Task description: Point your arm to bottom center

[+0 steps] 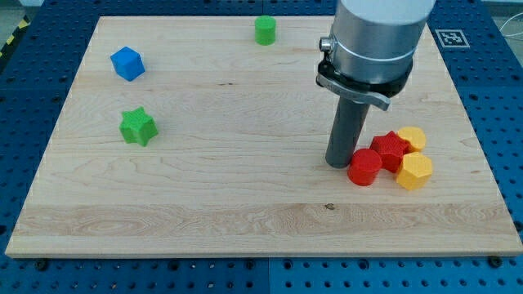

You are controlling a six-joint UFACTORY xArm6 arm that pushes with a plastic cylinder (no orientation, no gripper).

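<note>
Camera view: no jaws on this rig, just a dark rod; nothing held. My tip [339, 164] sat on the counter [245, 204], right of centre, just left of the red cylinder [364, 167], looked touching or nearly so, couldn't tell which. Red star-ish block [390, 151], yellow hexagon block [414, 171] and a second yellow block [413, 138] clustered tight against it on the right. Blue cube [127, 64] and green star [137, 126] well apart at far left; green cylinder [265, 30] near top edge. Bottom-centre strip below tip lay open to the counter edge. Arm housing cut off at top; second yellow block's shape partly hidden.
</note>
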